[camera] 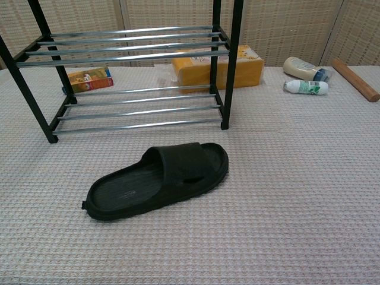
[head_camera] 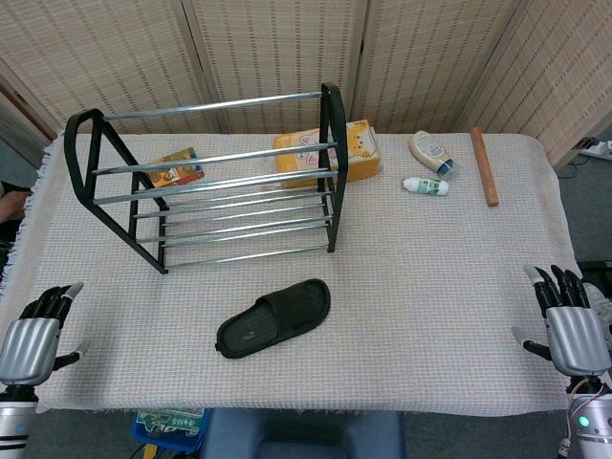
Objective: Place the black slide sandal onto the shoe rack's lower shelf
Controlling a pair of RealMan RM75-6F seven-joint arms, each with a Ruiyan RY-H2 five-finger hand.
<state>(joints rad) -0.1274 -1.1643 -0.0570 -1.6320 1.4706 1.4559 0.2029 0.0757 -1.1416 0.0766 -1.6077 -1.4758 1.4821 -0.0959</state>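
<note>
While rack [head_camera: 215,182] shelves sit bare | sandal [camera: 159,179] on table | left hand [head_camera: 33,335], right hand [head_camera: 571,323] spread, holding nothing

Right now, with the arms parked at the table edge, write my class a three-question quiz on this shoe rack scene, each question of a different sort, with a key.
1. True or false: the black slide sandal already rests on the shoe rack.
2. Multiple choice: what lies behind the rack's right end? A) a yellow box B) a red cup C) a blue towel
3. Fill in: both the left hand and the right hand hold ____.

Key
1. False: it lies on the table cloth, in front of the rack.
2. A: the yellow box.
3. Nothing: each rests apart from the sandal, near a front corner.
</note>
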